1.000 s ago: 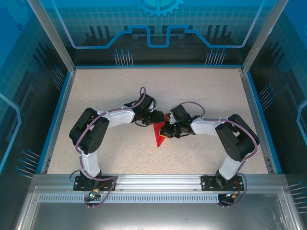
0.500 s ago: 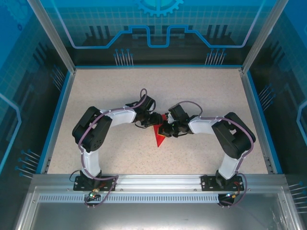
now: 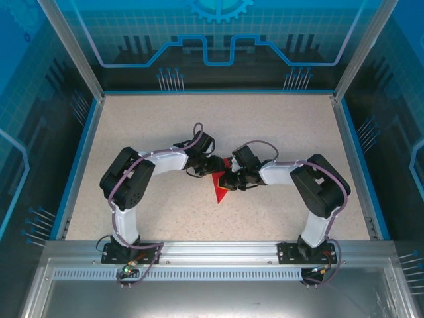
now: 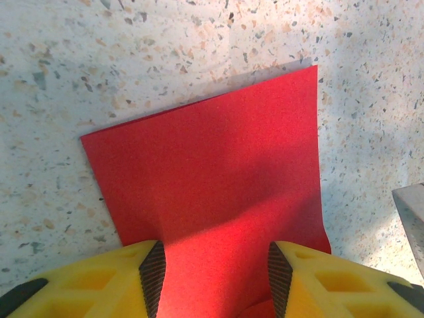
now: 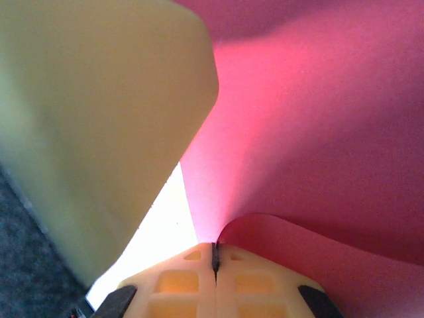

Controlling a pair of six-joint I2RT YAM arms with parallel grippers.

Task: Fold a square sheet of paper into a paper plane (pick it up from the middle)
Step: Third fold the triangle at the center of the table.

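The square sheet of paper is folded into a bright red paper plane (image 3: 217, 189) that lies mid-table with its pointed tip toward the arm bases. My left gripper (image 3: 216, 165) is open over its wide far end. In the left wrist view the paper plane (image 4: 212, 165) runs flat between the yellow fingers (image 4: 99, 285), and the left gripper (image 4: 215, 265) is not pinching it. My right gripper (image 3: 229, 179) is shut on the plane's right edge. In the right wrist view the right gripper (image 5: 214, 255) holds a fold, and the paper plane (image 5: 311, 132) curls up from it.
The speckled table (image 3: 152, 126) has a blue rim and glass walls around it. Both forearms meet at the centre. A blurred yellow finger (image 5: 99, 119) of the left gripper looms close on the left of the right wrist view.
The right gripper has edged left toward the left gripper, and the left gripper has come slightly nearer. Less of the red paper shows between them.
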